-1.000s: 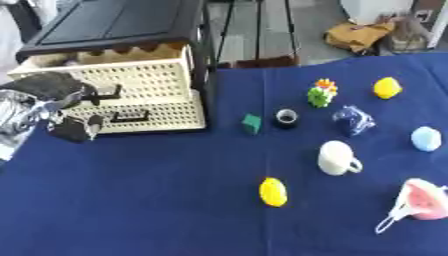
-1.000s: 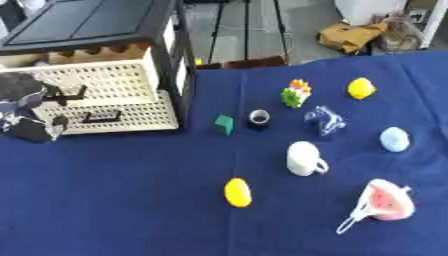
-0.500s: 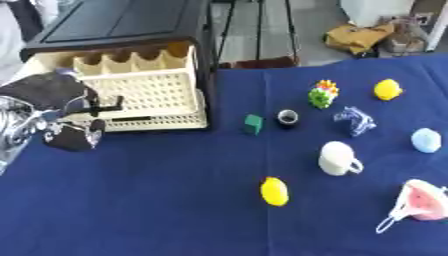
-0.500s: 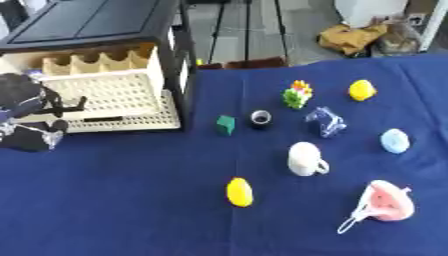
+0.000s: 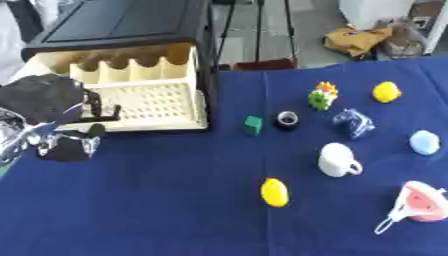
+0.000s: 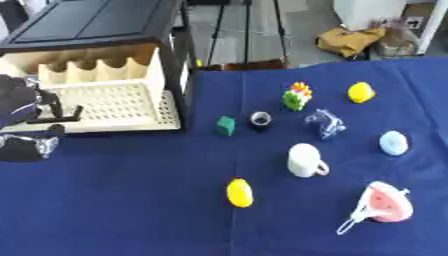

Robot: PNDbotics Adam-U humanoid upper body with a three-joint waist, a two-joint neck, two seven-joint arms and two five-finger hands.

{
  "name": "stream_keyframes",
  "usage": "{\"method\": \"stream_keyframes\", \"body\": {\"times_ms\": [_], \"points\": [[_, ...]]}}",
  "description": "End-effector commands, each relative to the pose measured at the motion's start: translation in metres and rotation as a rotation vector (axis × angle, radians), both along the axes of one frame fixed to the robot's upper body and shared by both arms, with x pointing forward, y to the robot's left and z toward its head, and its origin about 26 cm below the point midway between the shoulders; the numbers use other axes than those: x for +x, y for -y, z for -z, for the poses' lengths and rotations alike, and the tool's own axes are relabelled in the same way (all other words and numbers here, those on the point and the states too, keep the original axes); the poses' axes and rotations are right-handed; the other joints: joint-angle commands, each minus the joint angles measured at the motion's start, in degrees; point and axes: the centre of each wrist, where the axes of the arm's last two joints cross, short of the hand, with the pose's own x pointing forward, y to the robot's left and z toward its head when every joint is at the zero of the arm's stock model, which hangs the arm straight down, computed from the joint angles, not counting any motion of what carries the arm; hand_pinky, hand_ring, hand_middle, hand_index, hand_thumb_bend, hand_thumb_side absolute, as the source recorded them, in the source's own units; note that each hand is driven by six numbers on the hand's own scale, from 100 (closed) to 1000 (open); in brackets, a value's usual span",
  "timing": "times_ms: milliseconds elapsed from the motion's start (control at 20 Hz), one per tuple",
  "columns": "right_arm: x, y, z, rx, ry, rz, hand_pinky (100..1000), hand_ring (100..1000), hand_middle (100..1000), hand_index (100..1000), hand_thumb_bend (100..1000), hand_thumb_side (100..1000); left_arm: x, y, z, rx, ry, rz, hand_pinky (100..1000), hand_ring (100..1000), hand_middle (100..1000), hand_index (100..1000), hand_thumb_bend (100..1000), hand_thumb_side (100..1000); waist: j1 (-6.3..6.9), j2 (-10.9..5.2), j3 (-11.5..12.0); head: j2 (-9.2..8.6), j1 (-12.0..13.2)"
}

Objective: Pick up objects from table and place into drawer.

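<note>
- the left hand [image 5: 48, 100], black with silver joints, sits at the front left corner of the cream drawer [image 5: 144, 100]; its fingers are curled round the drawer's dark handle [image 5: 101, 117].
- the drawer is pulled out of a black cabinet [image 5: 122, 25]; its front is a perforated plastic grid, its back wall scalloped, and nothing lies inside.
- the right hand shows in neither view.
- the objects lie on the blue cloth of the table [image 5: 157, 210], all right of the drawer and apart from it.
- nearest the drawer: a small green cube [image 5: 253, 125] just beside a dark ring-shaped piece [image 5: 287, 119].
- further right: a knobbly green, yellow and red toy [image 5: 322, 96], a crinkled dark blue bundle [image 5: 352, 122], a rounded yellow thing [image 5: 386, 92] and a pale blue rounded thing [image 5: 424, 142].
- closer to the camera: a smooth white mug [image 5: 336, 160] with its handle to the right, a yellow oval thing [image 5: 274, 192], and a pink and white piece [image 5: 416, 202] with a white loop.
</note>
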Motion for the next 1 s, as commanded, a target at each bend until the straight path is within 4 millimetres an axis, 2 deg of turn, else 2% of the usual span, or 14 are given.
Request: {"method": "stream_keyframes", "body": {"times_ms": [50,150,200,350,400,450,600,850,1000], "points": [[-0.004,0.001,-0.007,-0.003,0.026,0.001,619,689,629,747,100,965,-0.008,-0.003,-0.012,0.014,0.012,-0.008,100,100,105,847,100,383,-0.13,-1.38,0.1,0.03,-0.2],[-0.004,0.001,-0.007,-0.003,0.026,0.001,620,689,628,747,100,965,-0.009,-0.003,-0.012,0.004,-0.005,0.002,100,100,107,911,100,387,-0.16,-1.34,0.1,-0.01,-0.2],[-0.004,0.001,-0.007,-0.002,0.026,0.001,620,689,628,746,100,964,-0.009,-0.003,-0.012,-0.001,-0.014,0.006,100,100,110,995,100,389,-0.17,-1.32,0.1,0.00,-0.2],[-0.004,0.002,-0.006,0.000,0.023,0.003,621,689,626,745,100,965,-0.013,-0.001,-0.015,-0.020,-0.037,0.034,100,100,111,1000,100,404,-0.20,-1.31,0.2,0.07,-0.3],[-0.004,0.002,-0.006,0.001,0.022,0.004,621,689,626,745,100,963,-0.015,-0.001,-0.018,-0.030,-0.035,0.046,100,100,112,998,100,434,-0.20,-1.32,0.2,0.13,-0.3],[-0.004,0.002,-0.006,0.001,0.021,0.005,621,689,626,745,100,965,-0.018,-0.001,-0.021,-0.042,-0.029,0.058,100,100,111,994,100,410,-0.19,-1.33,0.3,0.20,-0.3],[-0.004,0.001,-0.005,0.002,0.017,0.007,621,688,625,744,100,965,-0.023,-0.001,-0.028,-0.068,-0.014,0.093,100,100,111,979,100,421,-0.17,-1.36,0.3,0.28,-0.4],[-0.004,0.003,-0.005,0.001,0.017,0.013,622,689,626,744,100,966,-0.029,-0.004,-0.048,-0.109,0.076,0.175,100,100,108,981,100,441,-0.26,-1.46,0.5,0.72,-0.9],[-0.004,0.004,-0.005,0.001,0.020,0.020,622,691,628,746,100,973,-0.032,-0.006,-0.061,-0.140,0.144,0.240,100,100,104,984,100,476,-0.37,-1.70,0.7,1.09,-2.1]]}}
